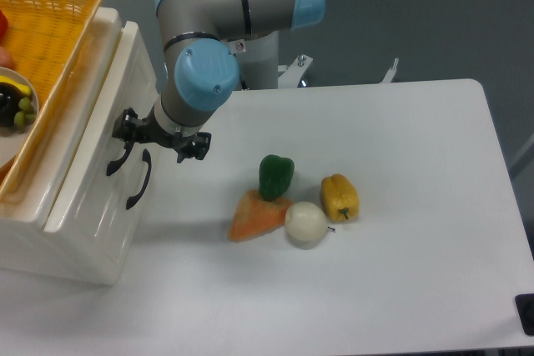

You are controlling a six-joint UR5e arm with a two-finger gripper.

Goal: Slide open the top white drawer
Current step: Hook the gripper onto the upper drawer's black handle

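Observation:
The cream-white cabinet (pixel 88 243) stands at the table's left, its front facing right. The top white drawer (pixel 104 131) is the front nearer the cabinet's top edge, and its curved black handle (pixel 117 160) sits left of the lower drawer's handle (pixel 138 181). The top drawer looks shut, flush with the front. My gripper (pixel 160 136) is open and hangs right in front of the cabinet. Its left finger (pixel 127 125) is at the upper end of the top handle, while the right finger (pixel 193 146) is out over the table. Nothing is held.
An orange wicker basket (pixel 50 14) with a plate of fruit rests on the cabinet. On the table's middle lie a green pepper (pixel 275 176), an orange carrot piece (pixel 257 215), a white onion (pixel 305 223) and a yellow pepper (pixel 340 197).

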